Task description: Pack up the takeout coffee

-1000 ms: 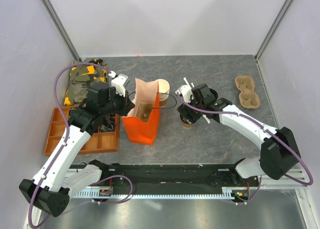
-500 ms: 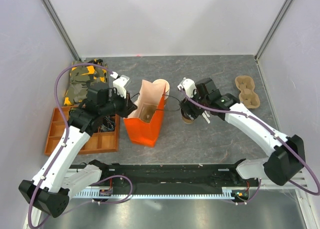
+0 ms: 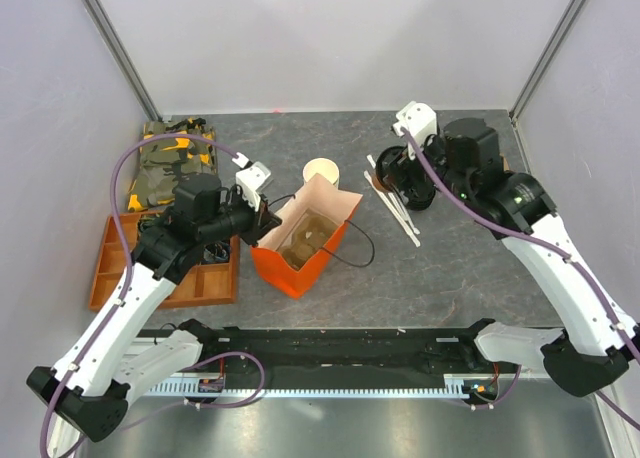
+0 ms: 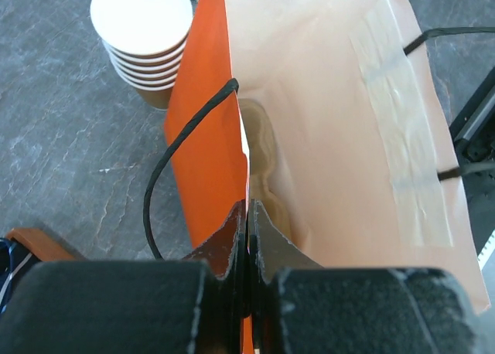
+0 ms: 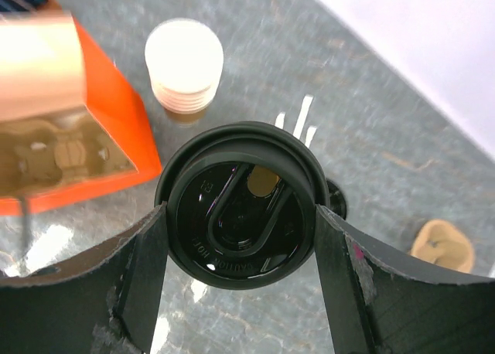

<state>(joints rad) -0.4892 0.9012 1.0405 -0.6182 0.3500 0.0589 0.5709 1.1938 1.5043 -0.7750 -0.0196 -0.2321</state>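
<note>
In the right gripper (image 5: pixel 240 215): the takeout coffee (image 5: pixel 240 185), clasped by its black lid between two fingers set about as wide as the lid, one pad on each side; it hung upright and well above the table (image 3: pixel 450 268), probably so that the cup would clear the bag's top edge
At the bag's near rim: the left gripper (image 4: pixel 247 224), closed to a thin slit on the paper wall of the orange bag (image 3: pixel 288 266), with the fingers (image 4: pixel 226 238) pinching the edge from both sides
Bag: tilted, its mouth leaning up and toward the right arm; I judged the pinch was there to keep the mouth spread and the bag from sliding
Cord handle (image 4: pixel 186 137): draped loose over the orange side, outside the opening
Inside the bag: a brown pulp carrier (image 3: pixel 305 236) lay on the bottom, likely the seat meant for the cup
Stack of lidless cups (image 3: pixel 320 170): stood just behind the bag, apart from it and not held
Stirrers (image 3: pixel 398 210): white sticks lay on the table below the right arm
Step in hand: carrying, as I read it; the coffee was well apart from the bag and not yet over its mouth
Next move calls for: travel left over the opening, then a straight descent into a carrier pocket
Risk: a lid-only hold could let the cup slip, and the tilted rim or the cord could catch it
</note>
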